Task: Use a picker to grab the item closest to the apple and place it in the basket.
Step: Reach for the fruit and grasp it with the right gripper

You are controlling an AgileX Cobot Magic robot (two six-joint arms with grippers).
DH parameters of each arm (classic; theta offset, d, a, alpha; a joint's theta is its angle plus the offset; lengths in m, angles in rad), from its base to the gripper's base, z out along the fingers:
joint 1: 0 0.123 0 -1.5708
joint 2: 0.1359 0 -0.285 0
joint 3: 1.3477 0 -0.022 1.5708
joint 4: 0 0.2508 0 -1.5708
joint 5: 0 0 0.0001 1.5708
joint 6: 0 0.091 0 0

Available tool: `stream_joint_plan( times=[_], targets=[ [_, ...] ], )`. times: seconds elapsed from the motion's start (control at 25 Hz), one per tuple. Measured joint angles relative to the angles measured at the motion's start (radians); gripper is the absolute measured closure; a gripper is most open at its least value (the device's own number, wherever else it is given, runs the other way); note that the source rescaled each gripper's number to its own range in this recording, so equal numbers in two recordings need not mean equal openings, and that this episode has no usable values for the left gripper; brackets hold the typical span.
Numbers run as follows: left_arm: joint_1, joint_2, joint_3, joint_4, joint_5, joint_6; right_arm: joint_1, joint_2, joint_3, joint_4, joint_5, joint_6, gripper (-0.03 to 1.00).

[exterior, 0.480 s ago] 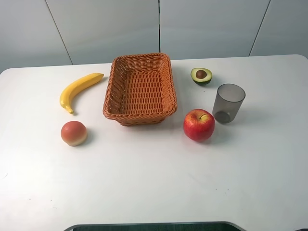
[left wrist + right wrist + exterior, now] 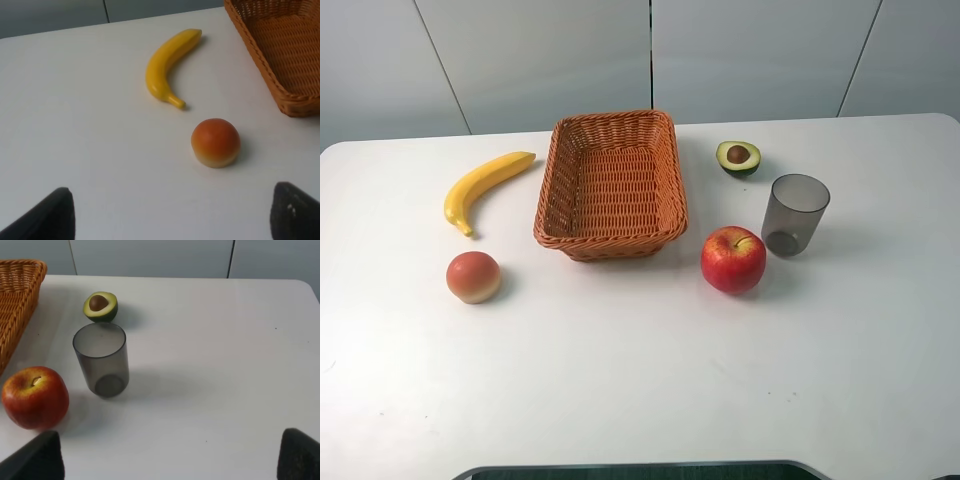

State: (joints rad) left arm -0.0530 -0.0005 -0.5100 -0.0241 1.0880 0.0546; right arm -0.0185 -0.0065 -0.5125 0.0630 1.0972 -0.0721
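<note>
A red apple (image 2: 733,259) rests on the white table (image 2: 640,380), right of the wicker basket (image 2: 611,184). Closest to it is a grey translucent cup (image 2: 795,214), standing upright just to its right and apart from it. The right wrist view shows the cup (image 2: 101,360) with the apple (image 2: 35,397) beside it. My right gripper (image 2: 169,460) is open, well short of the cup, with only its dark fingertips (image 2: 300,456) showing. My left gripper (image 2: 172,220) is open too, near the peach. Neither gripper appears in the exterior high view.
A halved avocado (image 2: 738,157) lies behind the cup. A banana (image 2: 482,186) and a peach (image 2: 473,276) lie left of the basket, which holds nothing. The banana (image 2: 169,67) and peach (image 2: 215,142) also show in the left wrist view.
</note>
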Motion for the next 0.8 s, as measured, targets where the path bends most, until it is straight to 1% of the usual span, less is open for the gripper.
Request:
stream_joint_plan(
  times=[0.8],
  targets=[
    [0.000, 0.000, 0.000, 0.000, 0.000, 0.000, 0.000, 0.000, 0.000, 0.000, 0.000, 0.000, -0.03]
  ],
)
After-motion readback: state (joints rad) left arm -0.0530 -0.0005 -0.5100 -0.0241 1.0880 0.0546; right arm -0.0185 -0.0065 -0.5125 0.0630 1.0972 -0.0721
